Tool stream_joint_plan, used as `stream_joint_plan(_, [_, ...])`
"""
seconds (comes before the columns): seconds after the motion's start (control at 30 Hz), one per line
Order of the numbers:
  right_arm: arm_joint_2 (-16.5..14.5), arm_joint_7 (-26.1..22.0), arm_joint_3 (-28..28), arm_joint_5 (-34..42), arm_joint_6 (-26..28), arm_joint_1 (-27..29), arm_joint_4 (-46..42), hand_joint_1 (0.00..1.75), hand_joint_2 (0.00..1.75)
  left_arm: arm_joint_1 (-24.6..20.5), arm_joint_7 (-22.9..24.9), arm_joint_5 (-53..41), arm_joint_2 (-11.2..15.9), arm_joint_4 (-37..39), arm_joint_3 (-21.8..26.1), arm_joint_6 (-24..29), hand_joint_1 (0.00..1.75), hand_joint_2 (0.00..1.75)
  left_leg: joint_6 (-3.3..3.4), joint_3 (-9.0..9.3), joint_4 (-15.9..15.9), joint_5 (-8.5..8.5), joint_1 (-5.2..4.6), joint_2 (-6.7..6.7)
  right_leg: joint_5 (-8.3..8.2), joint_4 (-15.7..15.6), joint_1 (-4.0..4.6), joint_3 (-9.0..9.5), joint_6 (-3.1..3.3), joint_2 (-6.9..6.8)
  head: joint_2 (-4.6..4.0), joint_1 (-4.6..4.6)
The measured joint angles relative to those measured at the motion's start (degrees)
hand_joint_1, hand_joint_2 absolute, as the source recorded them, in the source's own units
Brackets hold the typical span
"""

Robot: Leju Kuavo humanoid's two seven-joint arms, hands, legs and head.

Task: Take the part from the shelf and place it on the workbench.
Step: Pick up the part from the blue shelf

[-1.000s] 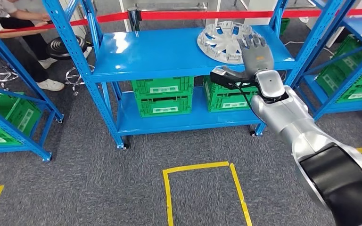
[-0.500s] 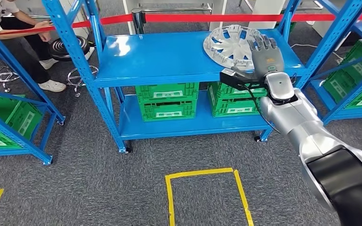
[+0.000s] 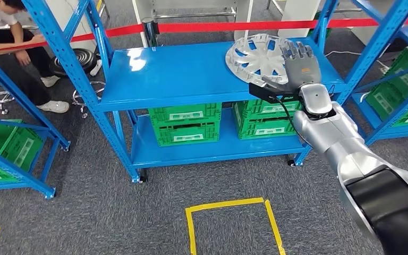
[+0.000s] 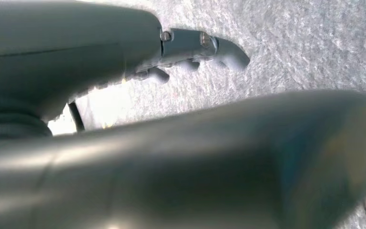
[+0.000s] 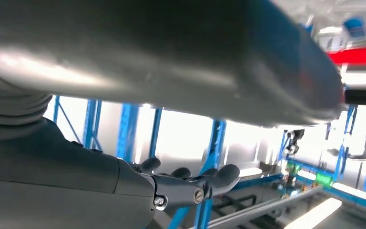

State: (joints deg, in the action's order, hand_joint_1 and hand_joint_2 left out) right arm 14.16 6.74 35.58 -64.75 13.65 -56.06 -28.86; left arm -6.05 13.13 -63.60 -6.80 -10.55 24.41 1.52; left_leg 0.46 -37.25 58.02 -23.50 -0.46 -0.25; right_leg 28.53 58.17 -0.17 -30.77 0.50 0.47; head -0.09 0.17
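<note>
The part is a silver spoked wheel cover lying tilted on the right end of the blue shelf's top board. My right hand is raised at the cover's near right edge, fingers straight and spread, holding nothing. Whether it touches the rim I cannot tell. In the right wrist view the right hand has its fingers stretched out, with blue rack posts beyond them. My left hand hangs over grey carpet with nothing in it.
Green crates sit on the lower board under the part. A red barrier tape runs behind the shelf. Blue racks stand left and right. A person crouches far left. A yellow tape square marks the floor.
The whole view has shifted a little as the camera moved. My right hand stays at the cover's near right edge, still holding nothing. The person at far left has bent lower.
</note>
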Motion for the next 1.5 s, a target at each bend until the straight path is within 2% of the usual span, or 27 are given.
stream_joint_plan(0.1, [-0.19, -0.05, -0.24, 0.01, 0.1, -0.21, 0.06, 0.0, 0.0, 0.05, 0.07, 0.0, 0.03, -0.01, 0.08, 0.09, 0.0, 0.0, 1.0, 1.43, -0.57, 0.28, 0.3, -0.04, 0.52, 2.27, -0.11, -0.68, -0.98, -0.07, 0.0, 0.12])
stream_joint_plan(0.13, [-0.2, -0.03, -0.3, 0.05, 0.16, -0.32, 0.08, 0.0, 0.0, 0.02, 0.04, 0.0, 0.07, -0.01, 0.13, 0.12, 0.0, 0.0, 1.25, 1.78, -0.69, 0.15, 0.43, -0.08, 1.22, 4.6, -0.24, -1.99, -1.25, -0.12, 0.0, 0.17])
stream_joint_plan(0.23, [-0.23, 0.03, -0.38, 0.14, 0.34, 0.19, 0.2, 0.0, 0.0, 0.0, -0.09, 0.0, 0.12, -0.01, 0.22, 0.2, 0.0, 0.0, 1.56, 2.54, -0.67, -0.71, 0.52, -0.25, 4.65, 14.3, -0.61, -8.69, -1.88, -0.18, 0.0, 0.26])
stream_joint_plan(0.27, [-0.23, 0.05, -0.39, 0.14, 0.35, 0.57, 0.23, 0.0, 0.0, 0.08, -0.12, 0.0, 0.09, -0.01, 0.23, 0.21, 0.0, 0.0, 1.47, 2.9, -0.59, -1.13, 0.55, -0.32, 4.82, 15.6, -0.72, -10.25, -2.07, -0.19, 0.0, 0.27])
stream_joint_plan(0.3, [-0.24, 0.06, -0.39, 0.14, 0.37, 0.86, 0.24, 0.0, 0.0, 0.17, -0.12, 0.0, 0.06, 0.0, 0.24, 0.21, 0.0, 0.0, 1.33, 3.31, -0.46, -1.58, 0.61, -0.36, 3.81, 14.9, -0.83, -10.81, -2.24, -0.21, 0.0, 0.26])
stream_joint_plan(0.37, [-0.23, 0.09, -0.45, 0.14, 0.4, 1.08, 0.25, 0.0, 0.0, 0.29, -0.14, 0.0, -0.01, 0.01, 0.25, 0.21, 0.0, 0.0, 0.87, 4.14, -0.06, -2.65, 0.74, -0.39, -1.36, 8.11, -1.06, -9.17, -2.5, -0.32, 0.0, 0.27])
stream_joint_plan(0.4, [-0.24, 0.11, -0.5, 0.15, 0.43, 1.06, 0.27, 0.0, 0.0, 0.26, -0.16, 0.0, 0.0, 0.01, 0.26, 0.21, 0.0, 0.0, 0.53, 4.43, 0.19, -3.16, 0.75, -0.4, -3.14, 4.55, -1.03, -8.08, -2.46, -0.4, 0.0, 0.26])
stream_joint_plan(0.43, [-0.25, 0.14, -0.54, 0.15, 0.45, 1.06, 0.31, 0.0, 0.0, 0.18, -0.19, 0.0, 0.01, -0.01, 0.27, 0.21, 0.0, 0.0, 0.13, 4.57, 0.27, -3.61, 0.72, -0.41, -4.04, 1.97, -0.92, -7.15, -2.18, -0.47, 0.0, 0.25])
stream_joint_plan(0.47, [-0.26, 0.21, -0.57, 0.17, 0.49, 1.13, 0.35, 0.0, 0.0, 0.12, -0.22, 0.0, 0.03, -0.03, 0.28, 0.22, 0.0, 0.0, -0.28, 4.69, 0.29, -3.92, 0.66, -0.41, -4.28, 0.74, -0.79, -6.7, -1.75, -0.48, 0.0, 0.25])
stream_joint_plan(0.6, [-0.36, 0.6, -0.64, 0.18, 0.81, 1.35, 0.45, 0.0, 0.0, 0.07, -0.18, -0.01, 0.08, -0.08, 0.29, 0.23, 0.0, 0.0, -1.66, 5.04, 1.71, -4.86, 0.65, -0.26, -3.64, 0.56, -0.82, -5.28, 0.27, -0.27, 0.0, 0.17])
stream_joint_plan(0.67, [-0.44, 0.72, -0.76, 0.15, 0.88, 1.28, 0.46, 0.0, 0.0, -0.08, -0.19, -0.03, 0.08, -0.08, 0.29, 0.23, 0.0, 0.0, -2.13, 2.27, 6.83, -6.45, 0.73, -0.07, -3.03, 0.52, -0.78, -4.24, 0.93, -0.23, 0.0, 0.13])
stream_joint_plan(0.73, [-0.49, 0.78, -0.83, 0.13, 0.89, 1.46, 0.46, 0.0, 0.0, -0.07, -0.18, -0.08, 0.02, -0.06, 0.29, 0.23, 0.0, 0.0, -2.32, -2.49, 13.88, -8.63, 0.75, -0.04, -2.18, 0.53, -0.54, -3.4, 1.33, -0.19, 0.0, 0.1])
stream_joint_plan(0.77, [-0.52, 0.8, -0.85, 0.13, 0.88, 1.68, 0.46, 0.0, 0.0, -0.01, -0.15, -0.11, -0.01, -0.04, 0.29, 0.23, 0.0, 0.0, -2.21, -4.34, 15.89, -9.0, 0.73, -0.04, -1.71, 0.54, -0.38, -2.89, 1.43, -0.15, 0.0, 0.09])
stream_joint_plan(0.8, [-0.54, 0.85, -0.88, 0.12, 0.87, 1.91, 0.46, 0.0, 0.0, 0.05, -0.11, -0.14, -0.02, -0.02, 0.29, 0.23, 0.0, 0.0, -1.93, -5.2, 15.88, -8.21, 0.65, -0.04, -1.24, 0.55, -0.19, -2.3, 1.48, -0.11, 0.0, 0.1])
stream_joint_plan(0.83, [-0.55, 0.9, -0.94, 0.12, 0.87, 2.07, 0.46, 0.0, 0.0, 0.09, -0.09, -0.16, -0.02, -0.01, 0.29, 0.23, 0.0, 0.0, -1.49, -5.02, 13.82, -6.29, 0.48, -0.05, -0.74, 0.54, -0.01, -1.63, 1.51, -0.07, 0.0, 0.11])
stream_joint_plan(0.9, [-0.55, 0.97, -1.05, 0.12, 0.88, 2.17, 0.46, 0.0, 0.0, 0.13, -0.09, -0.19, 0.06, 0.01, 0.29, 0.23, 0.0, 0.0, -0.18, -2.81, 6.38, -1.09, -0.16, -0.06, 0.29, 0.52, 0.3, -0.27, 1.5, -0.09, 0.0, 0.14])
stream_joint_plan(0.93, [-0.55, 0.96, -1.09, 0.13, 0.9, 2.17, 0.47, 0.0, 0.0, 0.1, -0.09, -0.2, 0.13, 0.01, 0.29, 0.22, 0.0, 0.0, 0.33, -1.69, 3.26, 0.02, -0.49, -0.08, 0.75, 0.47, 0.38, 0.18, 1.37, -0.06, 0.0, 0.13])
stream_joint_plan(1.0, [-0.53, 0.97, -1.14, 0.13, 0.9, 2.27, 0.48, 0.0, 0.0, 0.05, -0.09, -0.24, 0.22, -0.02, 0.29, 0.22, 0.0, 0.0, 0.95, -0.38, 0.37, 0.33, -0.87, -0.07, 1.23, 0.46, 0.39, 0.7, 0.91, -0.03, 0.0, 0.13])
stream_joint_plan(1.1, [-0.51, 0.97, -1.23, 0.12, 0.96, 2.45, 0.46, 0.0, 0.0, 0.03, -0.07, -0.31, 0.05, -0.02, 0.29, 0.22, 0.0, 0.0, 1.58, 1.38, -0.64, 0.14, -0.61, -0.01, 1.33, 1.96, 0.31, 0.73, 0.24, -0.06, 0.0, 0.16])
stream_joint_plan(1.17, [-0.44, 0.99, -1.34, 0.12, 1.01, 2.45, 0.47, 0.0, 0.0, -0.03, -0.08, -0.37, -0.03, -0.03, 0.29, 0.22, 0.0, 0.0, 1.94, 2.53, -1.02, -0.17, -0.28, -0.02, 2.22, 6.68, 0.11, -1.92, -0.36, -0.11, 0.0, 0.3])
stream_joint_plan(1.23, [-0.4, 0.99, -1.44, 0.12, 1.0, 2.76, 0.49, 0.0, 0.0, -0.04, -0.08, -0.42, 0.02, -0.03, 0.29, 0.21, 0.0, 0.0, 2.01, 3.19, -1.01, -0.89, -0.12, -0.1, 4.43, 13.04, -0.24, -6.53, -1.14, -0.11, 0.0, 0.4])
stream_joint_plan(1.27, [-0.39, 0.99, -1.47, 0.12, 0.99, 3.07, 0.51, 0.0, 0.0, 0.0, -0.07, -0.44, 0.01, -0.02, 0.29, 0.2, 0.0, 0.0, 1.89, 3.56, -0.94, -1.35, -0.02, -0.13, 5.38, 15.01, -0.47, -8.53, -1.51, -0.12, 0.0, 0.4])
stream_joint_plan(1.3, [-0.39, 0.98, -1.48, 0.12, 0.96, 3.36, 0.52, 0.0, 0.0, 0.08, -0.07, -0.48, -0.01, 0.0, 0.29, 0.17, 0.0, 0.0, 1.7, 3.98, -0.8, -1.88, 0.13, -0.16, 5.45, 15.26, -0.72, -9.77, -1.86, -0.15, 0.0, 0.42])
stream_joint_plan(1.33, [-0.38, 0.97, -1.49, 0.12, 0.89, 3.56, 0.52, 0.0, 0.0, 0.16, -0.07, -0.5, -0.02, 0.02, 0.29, 0.15, 0.0, 0.0, 1.44, 4.44, -0.59, -2.46, 0.33, -0.17, 4.3, 13.69, -0.98, -10.11, -2.18, -0.19, 0.0, 0.41])
stream_joint_plan(1.4, [-0.32, 0.96, -1.55, 0.15, 0.68, 3.74, 0.55, 0.0, 0.0, 0.25, -0.07, -0.55, -0.05, 0.03, 0.29, 0.1, 0.0, 0.0, 0.7, 5.27, 0.04, -3.78, 0.75, -0.16, -0.96, 6.84, -1.57, -8.71, -2.85, -0.46, 0.0, 0.43])
stream_joint_plan(1.43, [-0.28, 0.9, -1.58, 0.22, 0.52, 3.81, 0.6, 0.0, 0.0, 0.22, -0.08, -0.57, -0.04, 0.03, 0.29, 0.1, 0.0, 0.0, 0.24, 5.61, 0.38, -4.4, 0.88, -0.17, -2.85, 3.88, -1.62, -8.04, -2.92, -0.64, 0.0, 0.44])
stream_joint_plan(1.5, [-0.23, 0.71, -1.69, 0.52, 0.16, 4.11, 0.73, 0.0, 0.0, 0.15, -0.09, -0.63, 0.01, 0.02, 0.29, 0.05, 0.0, 0.0, -0.76, 6.03, 0.72, -5.31, 0.88, -0.15, -4.36, 1.48, -1.4, -7.37, -2.16, -0.97, 0.0, 0.5])
